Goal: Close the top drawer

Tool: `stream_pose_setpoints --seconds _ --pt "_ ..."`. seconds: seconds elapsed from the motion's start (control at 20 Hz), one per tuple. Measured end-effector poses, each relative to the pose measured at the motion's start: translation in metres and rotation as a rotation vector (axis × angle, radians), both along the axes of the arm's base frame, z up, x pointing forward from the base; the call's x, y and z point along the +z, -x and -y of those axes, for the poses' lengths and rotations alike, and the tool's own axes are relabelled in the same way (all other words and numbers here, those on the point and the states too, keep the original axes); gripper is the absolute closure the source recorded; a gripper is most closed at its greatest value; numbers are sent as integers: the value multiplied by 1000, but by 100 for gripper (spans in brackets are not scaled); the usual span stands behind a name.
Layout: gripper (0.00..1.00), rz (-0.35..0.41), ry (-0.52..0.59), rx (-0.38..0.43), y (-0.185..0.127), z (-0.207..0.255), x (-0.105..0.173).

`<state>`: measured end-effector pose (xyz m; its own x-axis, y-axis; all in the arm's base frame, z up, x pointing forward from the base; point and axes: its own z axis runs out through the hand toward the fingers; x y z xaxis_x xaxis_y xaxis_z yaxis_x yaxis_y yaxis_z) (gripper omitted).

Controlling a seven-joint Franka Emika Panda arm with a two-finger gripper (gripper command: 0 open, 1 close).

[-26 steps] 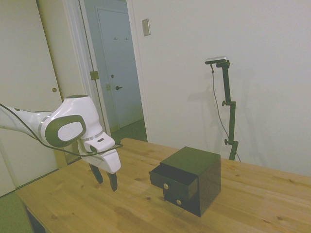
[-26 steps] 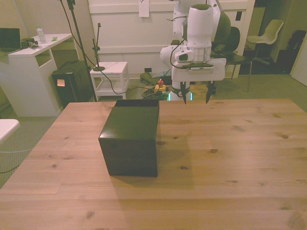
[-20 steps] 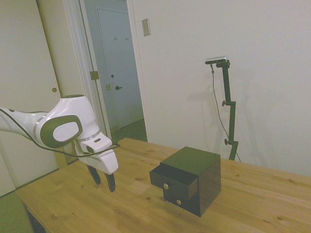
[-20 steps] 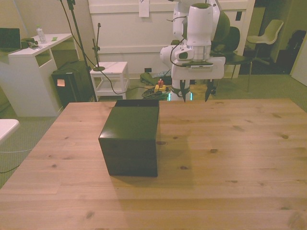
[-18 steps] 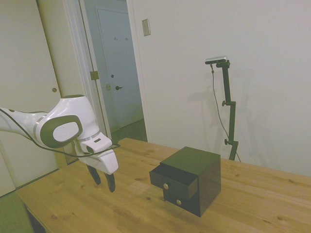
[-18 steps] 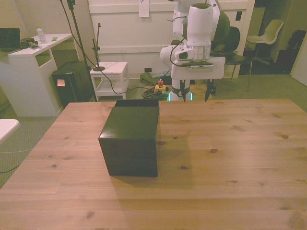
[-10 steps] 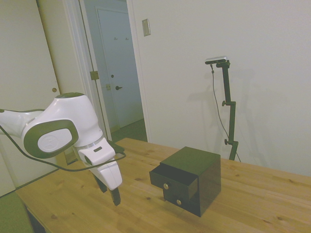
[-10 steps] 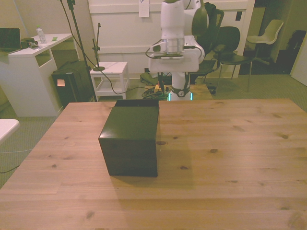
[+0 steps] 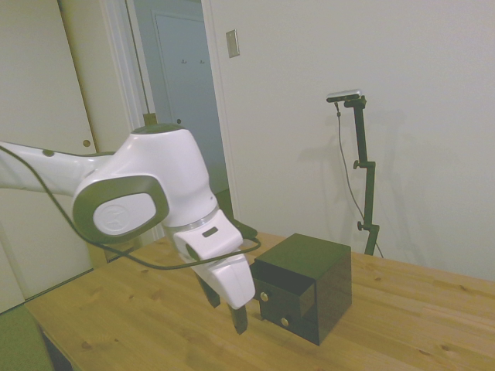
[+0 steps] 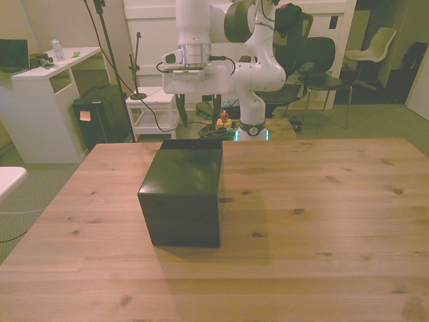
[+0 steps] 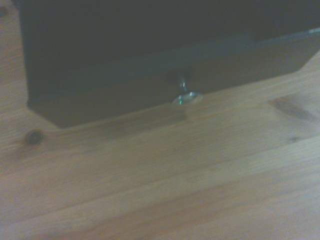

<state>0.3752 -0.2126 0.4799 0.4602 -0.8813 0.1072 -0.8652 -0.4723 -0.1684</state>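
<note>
The top drawer (image 9: 277,287) stands pulled out of the black cabinet (image 9: 313,280), right of centre in the side view, on the worktop (image 9: 402,325). It should slide stiffly; push flat beside its brass knob (image 9: 264,296). Its contents are hidden. The jaws (image 9: 232,313) hold nothing; they are fully open.

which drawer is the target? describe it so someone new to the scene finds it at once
On the wooden table stands one small black cabinet, a cube with its drawers facing the arm. The target is the top drawer in its front, with a small round brass knob. Unlike the drawer below it, it sticks out from the cabinet face, just beside the tool.
</note>
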Motion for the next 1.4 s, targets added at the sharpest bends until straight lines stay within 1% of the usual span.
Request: stream_pose_setpoints --seconds 0.05,0.1,0.25,0.4,0.7,1.4 --pt "0 -10 2 3 -9 2 -2" --pt "100 -19 4 9 -18 3 -4" --pt "100 -41 11 39 -40 -5 -10" --pt "100 -48 15 54 -52 -12 -12" --pt "100 -47 8 40 -59 -3 -8" --pt "100 -51 3 22 -74 11 -11"
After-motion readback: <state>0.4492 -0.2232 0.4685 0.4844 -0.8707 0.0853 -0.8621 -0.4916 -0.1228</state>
